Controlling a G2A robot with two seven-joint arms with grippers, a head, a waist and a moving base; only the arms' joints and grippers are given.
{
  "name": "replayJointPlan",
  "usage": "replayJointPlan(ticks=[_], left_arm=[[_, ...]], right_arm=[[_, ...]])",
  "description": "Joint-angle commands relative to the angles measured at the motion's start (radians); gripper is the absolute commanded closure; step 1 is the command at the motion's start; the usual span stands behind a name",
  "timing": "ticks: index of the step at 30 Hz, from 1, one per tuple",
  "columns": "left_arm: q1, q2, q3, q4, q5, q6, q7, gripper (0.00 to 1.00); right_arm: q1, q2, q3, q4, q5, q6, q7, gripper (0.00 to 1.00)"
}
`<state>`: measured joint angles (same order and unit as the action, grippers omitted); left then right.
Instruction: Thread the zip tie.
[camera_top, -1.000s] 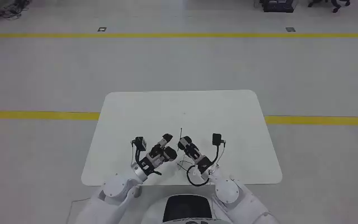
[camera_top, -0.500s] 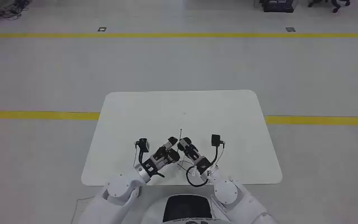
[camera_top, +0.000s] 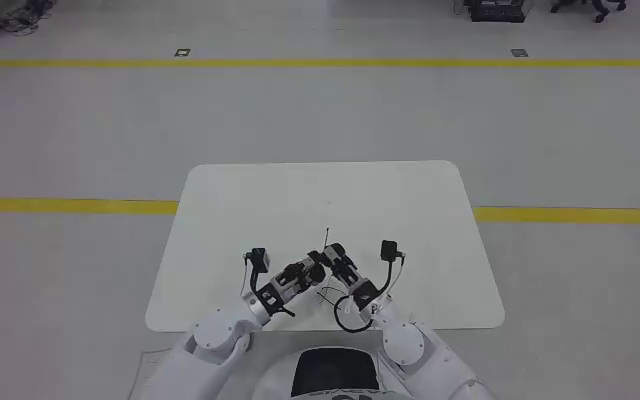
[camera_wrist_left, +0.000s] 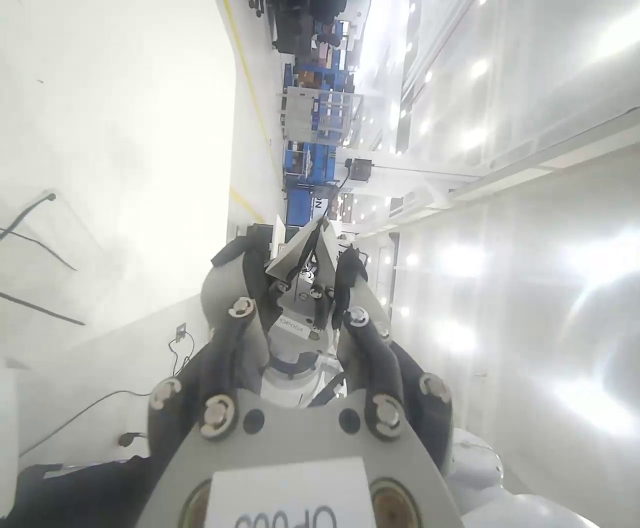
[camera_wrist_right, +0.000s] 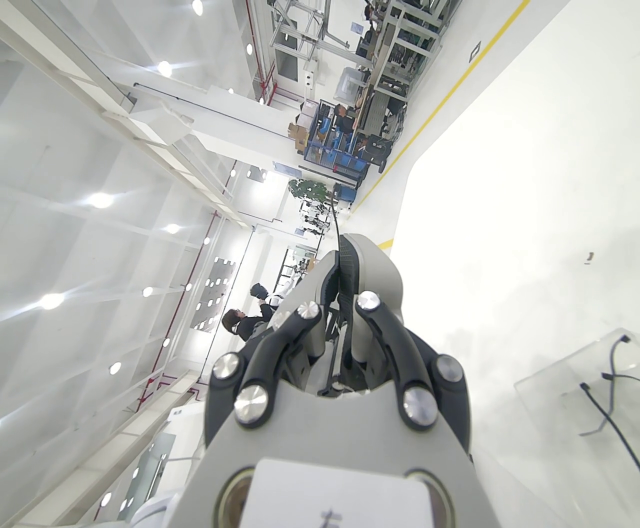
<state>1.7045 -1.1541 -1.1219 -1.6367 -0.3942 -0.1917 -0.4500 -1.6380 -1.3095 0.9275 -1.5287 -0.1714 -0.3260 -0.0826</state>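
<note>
1. The right gripper (camera_wrist_right: 344, 260) has its fingers clamped on the black zip tie (camera_wrist_right: 334, 220), whose tail protrudes beyond the fingertips.
2. The left gripper (camera_wrist_left: 299, 257) has its fingers partly open, holds nothing, and faces the right gripper's tips.
3. Both grippers sit close together above the white table (camera_top: 300, 190).

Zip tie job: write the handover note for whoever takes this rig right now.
Right gripper: shut on the zip tie, whose strap sticks straight out past its fingertips, over the near half of the table.
Left gripper: open, close beside the right one's fingertips, nothing visible in it.
Spare ties lie in a clear tray on the table.
Done: tie picked up.
Left: no loop shows, so threading is not yet done.
</note>
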Motion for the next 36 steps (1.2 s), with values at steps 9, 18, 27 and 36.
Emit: replayJointPlan(ticks=[9,18,27,36], left_arm=[[-0.005,0.004,0.009,0.005,-0.007,-0.005,-0.005,0.8],[-0.008,0.008,0.012,0.009,-0.012,-0.003,-0.002,0.85],[-0.013,0.011,0.017,0.012,-0.017,-0.004,-0.007,0.92],[-0.015,0.014,0.024,0.012,-0.018,-0.01,-0.01,0.89]], right_arm=[[-0.008,-0.004,0.006,-0.001,-0.012,0.005,-0.014,1.0],[-0.007,-0.007,0.008,0.005,-0.01,0.0,-0.008,1.0],[-0.009,-0.011,0.01,0.008,-0.01,0.0,-0.008,1.0],[-0.011,-0.013,0.013,0.009,-0.012,-0.01,-0.004,1.0]])
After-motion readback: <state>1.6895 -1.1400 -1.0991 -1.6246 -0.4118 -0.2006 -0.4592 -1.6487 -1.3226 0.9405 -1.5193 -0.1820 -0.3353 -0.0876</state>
